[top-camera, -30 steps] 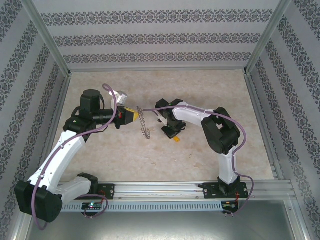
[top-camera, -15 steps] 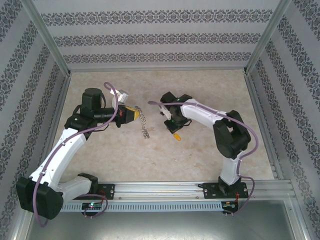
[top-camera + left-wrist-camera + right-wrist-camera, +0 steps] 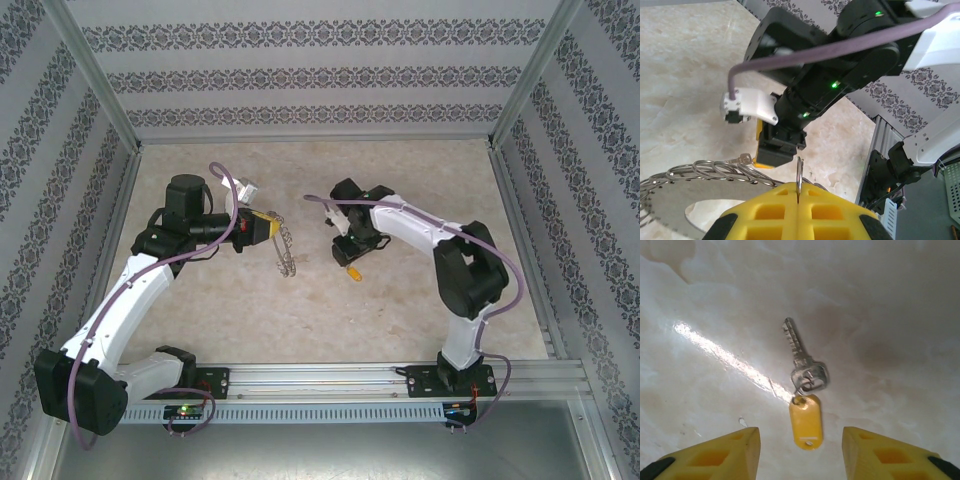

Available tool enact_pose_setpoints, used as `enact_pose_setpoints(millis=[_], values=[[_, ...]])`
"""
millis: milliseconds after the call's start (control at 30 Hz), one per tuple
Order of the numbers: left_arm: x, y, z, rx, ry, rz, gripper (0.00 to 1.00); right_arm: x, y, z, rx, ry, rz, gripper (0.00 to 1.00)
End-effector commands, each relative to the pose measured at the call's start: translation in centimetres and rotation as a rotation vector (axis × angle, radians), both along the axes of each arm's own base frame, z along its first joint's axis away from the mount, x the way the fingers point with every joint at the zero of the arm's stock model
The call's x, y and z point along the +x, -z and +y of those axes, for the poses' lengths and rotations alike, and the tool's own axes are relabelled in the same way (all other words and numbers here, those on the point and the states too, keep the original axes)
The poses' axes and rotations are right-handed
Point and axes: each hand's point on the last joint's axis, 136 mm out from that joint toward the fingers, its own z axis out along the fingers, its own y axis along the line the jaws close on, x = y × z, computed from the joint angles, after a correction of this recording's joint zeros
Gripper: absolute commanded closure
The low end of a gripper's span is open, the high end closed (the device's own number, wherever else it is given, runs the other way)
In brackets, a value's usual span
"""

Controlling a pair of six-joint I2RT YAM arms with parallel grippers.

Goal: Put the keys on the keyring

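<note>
Near the middle of the worktop (image 3: 330,322), a touch toward its right edge, the key (image 3: 801,356) lies flat on the pale marbled surface. Its silver blade points away from the fingers above it, and its head is joined by a small split ring to a yellow plastic tag (image 3: 806,424). The right gripper (image 3: 349,254) hangs directly over it, jaws partly apart with nothing between them. In the right wrist view its two yellow fingers (image 3: 720,455) stand either side of the tag, and neither touches the tag or the key. Toward the left edge from the key, the left gripper (image 3: 797,200) is turned sideways to face the right arm. Its fingers are pressed fully together on a thin wire loop of the keyring (image 3: 705,172), and that loop sticks up out of the seam between them. In the left wrist view the keyring spreads off to the left of the fingers as a grey toothed plate with a row of wire loops along its rim. Beyond it in that view, the right gripper points down at the worktop with the key just beside it. From above, the keyring hangs from the left fingertips as a thin dangling coil, apart from the key and from the right gripper. Whether its lower end touches the worktop I cannot tell.
</note>
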Motion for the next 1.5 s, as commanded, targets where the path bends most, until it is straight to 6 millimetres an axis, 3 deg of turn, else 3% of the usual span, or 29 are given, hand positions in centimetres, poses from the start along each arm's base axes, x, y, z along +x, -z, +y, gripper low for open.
enact_pose_setpoints(millis=[0, 233, 767, 1467], values=[[0.0, -2.1, 0.1, -0.028, 0.009, -0.066, 1.00, -0.4, 0.6, 0.9, -0.028, -0.005, 0.027, 0.51], [-0.1, -1.8, 0.2, -0.018, 0.005, -0.065, 1.00, -0.2, 2.6, 0.9, -0.096, -0.017, 0.052, 0.67], [0.1, -1.9, 0.2, -0.014, 0.003, -0.074, 1.00, -0.1, 4.1, 0.2, -0.153, -0.033, 0.060, 0.72], [0.3, -1.9, 0.2, -0.012, 0.001, -0.075, 1.00, 0.5, 3.4, -0.4, -0.168, -0.030, 0.031, 0.95]])
